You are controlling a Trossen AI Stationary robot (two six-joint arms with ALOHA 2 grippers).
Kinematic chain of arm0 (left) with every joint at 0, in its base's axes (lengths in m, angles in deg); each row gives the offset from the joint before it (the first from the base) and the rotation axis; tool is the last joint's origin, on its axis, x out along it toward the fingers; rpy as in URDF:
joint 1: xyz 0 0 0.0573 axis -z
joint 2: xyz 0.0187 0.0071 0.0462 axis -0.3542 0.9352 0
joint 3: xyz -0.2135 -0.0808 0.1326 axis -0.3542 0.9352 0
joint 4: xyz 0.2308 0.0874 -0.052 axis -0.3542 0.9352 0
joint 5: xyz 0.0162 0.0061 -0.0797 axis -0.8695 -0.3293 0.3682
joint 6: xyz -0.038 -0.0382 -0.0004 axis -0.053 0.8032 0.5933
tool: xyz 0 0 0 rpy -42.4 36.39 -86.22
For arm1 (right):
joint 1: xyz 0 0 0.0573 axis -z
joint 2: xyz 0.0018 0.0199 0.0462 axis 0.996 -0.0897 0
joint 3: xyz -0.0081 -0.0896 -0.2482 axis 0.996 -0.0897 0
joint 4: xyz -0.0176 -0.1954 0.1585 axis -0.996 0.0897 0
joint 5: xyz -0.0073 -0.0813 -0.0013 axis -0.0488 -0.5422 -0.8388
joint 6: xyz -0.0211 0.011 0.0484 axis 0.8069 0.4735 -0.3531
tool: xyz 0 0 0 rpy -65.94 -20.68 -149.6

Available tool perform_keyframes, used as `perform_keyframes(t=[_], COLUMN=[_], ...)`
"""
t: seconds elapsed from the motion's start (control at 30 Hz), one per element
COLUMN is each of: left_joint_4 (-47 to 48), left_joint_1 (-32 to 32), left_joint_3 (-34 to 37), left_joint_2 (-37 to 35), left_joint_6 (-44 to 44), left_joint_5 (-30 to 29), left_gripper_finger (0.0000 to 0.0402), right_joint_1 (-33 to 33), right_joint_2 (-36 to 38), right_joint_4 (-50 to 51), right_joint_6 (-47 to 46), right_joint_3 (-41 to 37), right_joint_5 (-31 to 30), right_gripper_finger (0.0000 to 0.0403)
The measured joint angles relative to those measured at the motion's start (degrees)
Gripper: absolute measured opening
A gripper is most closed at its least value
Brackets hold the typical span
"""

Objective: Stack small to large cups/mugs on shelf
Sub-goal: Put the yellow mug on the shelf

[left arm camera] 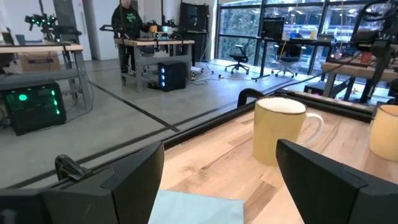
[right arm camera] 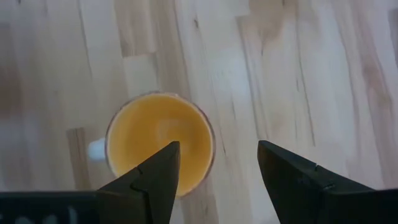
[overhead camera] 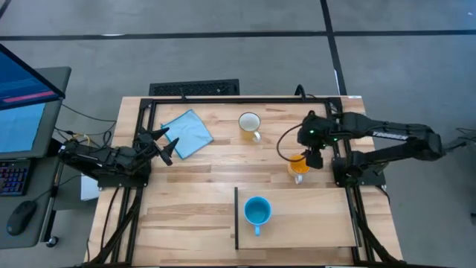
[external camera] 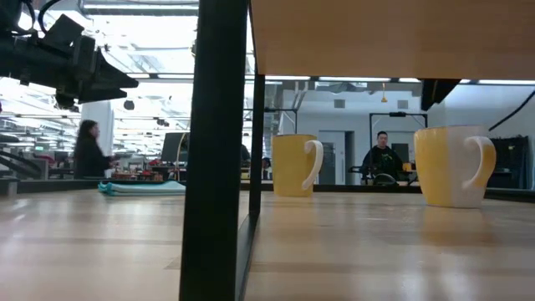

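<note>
The right hand hung partly open just above the orange mug. The left hand, fingers spread, waited beside the blue cloth.

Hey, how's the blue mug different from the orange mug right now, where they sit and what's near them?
The blue mug stands on the shelf, while the orange mug stands on the bare table beyond it. The blue mug has nothing over it; the orange mug sits under the open right gripper, which hangs above it without gripping. The blue mug looks slightly wider from above. Both are upright, empty and handled.
</note>
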Motion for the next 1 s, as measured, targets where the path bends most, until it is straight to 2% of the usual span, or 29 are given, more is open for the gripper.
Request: perform_keyframes(t=[0.27, 0.6, 1.0], left_joint_4=[0.00, 0.00, 0.01], left_joint_1=[-0.01, -0.01, 0.00], left_joint_3=[0.00, -0.02, -0.02], left_joint_2=[0.01, 0.00, 0.01], left_joint_6=[-0.34, -8.17, -8.37], left_joint_5=[0.00, 0.00, 0.00], left_gripper_finger=[0.0302, 0.0302, 0.0302], right_joint_1=[0.00, 0.00, 0.00], right_joint_2=[-6.58, -14.39, -20.70], right_joint_4=[-0.83, -0.10, 0.70], right_joint_6=[0.07, -2.18, -2.47], right_joint_3=[0.00, 0.00, -1.29], right_joint_5=[0.52, 0.94, 0.94], right_gripper_finger=[0.0233, 0.0220, 0.0197])
